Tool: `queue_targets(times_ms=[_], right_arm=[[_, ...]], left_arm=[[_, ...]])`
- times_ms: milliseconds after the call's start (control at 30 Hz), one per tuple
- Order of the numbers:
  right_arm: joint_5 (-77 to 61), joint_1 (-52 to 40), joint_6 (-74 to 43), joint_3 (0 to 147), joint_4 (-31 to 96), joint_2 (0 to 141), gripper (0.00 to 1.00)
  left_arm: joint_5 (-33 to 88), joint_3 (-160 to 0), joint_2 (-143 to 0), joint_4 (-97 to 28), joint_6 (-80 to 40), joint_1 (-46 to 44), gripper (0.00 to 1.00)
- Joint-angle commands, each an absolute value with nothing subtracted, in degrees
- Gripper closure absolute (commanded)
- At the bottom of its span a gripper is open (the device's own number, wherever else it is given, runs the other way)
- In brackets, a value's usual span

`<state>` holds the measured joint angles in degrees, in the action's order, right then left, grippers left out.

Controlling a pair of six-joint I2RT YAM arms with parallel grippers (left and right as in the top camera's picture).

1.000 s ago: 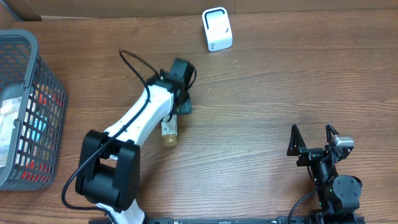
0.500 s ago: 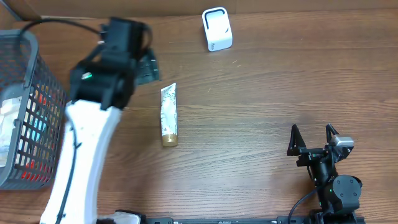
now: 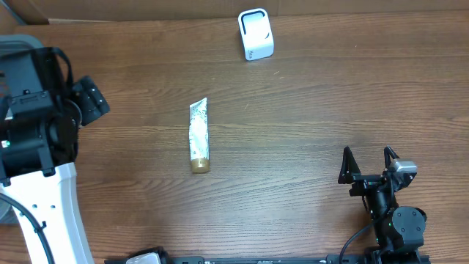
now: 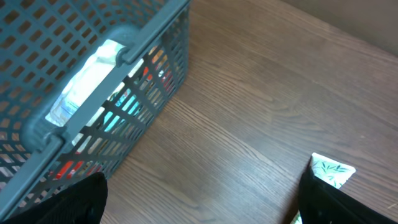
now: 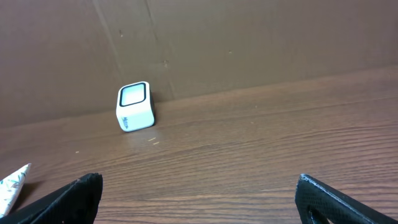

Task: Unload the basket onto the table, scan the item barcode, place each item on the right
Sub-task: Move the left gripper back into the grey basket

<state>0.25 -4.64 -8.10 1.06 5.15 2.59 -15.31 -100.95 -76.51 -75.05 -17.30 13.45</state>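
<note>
The item, a white tube with a leaf print and a gold cap [image 3: 199, 137], lies flat on the wooden table, left of centre; its crimped end shows in the left wrist view [image 4: 333, 171] and its tip in the right wrist view [image 5: 12, 186]. A white barcode scanner [image 3: 256, 34] [image 5: 135, 106] stands at the back edge. My left gripper [image 3: 94, 103] [image 4: 199, 208] hovers at the far left, open and empty, well apart from the tube. The right gripper [image 3: 370, 165] [image 5: 199, 202] rests at the front right, open and empty.
A grey mesh basket [image 4: 134, 53] holding several packaged goods stands at the table's left edge, largely hidden under my left arm in the overhead view. A brown cardboard wall [image 5: 249, 43] backs the table behind the scanner.
My left arm has swung left, away from the tube and over toward the basket, with its jaws wider. The tube stays lying on the table. The right arm has not moved.
</note>
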Motion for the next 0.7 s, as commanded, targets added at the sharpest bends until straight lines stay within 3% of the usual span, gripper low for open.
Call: queue_targets(times_ms=[0, 367, 667], right_arm=[[0.4, -4.9, -7.9, 0.4, 4.8, 2.5, 0.0], [0.4, -4.9, -7.9, 0.4, 4.8, 2.5, 0.0], [0.4, -4.9, -7.9, 0.4, 4.8, 2.5, 0.0]], left_arm=[[-9.2, -102.2, -76.2, -74.0, -14.7, 18.5, 0.11], [19.4, -102.2, -76.2, -67.0, -15.0, 41.4, 0.11], [19.1, -102.2, -76.8, -57.6, -27.0, 53.8, 0.13]])
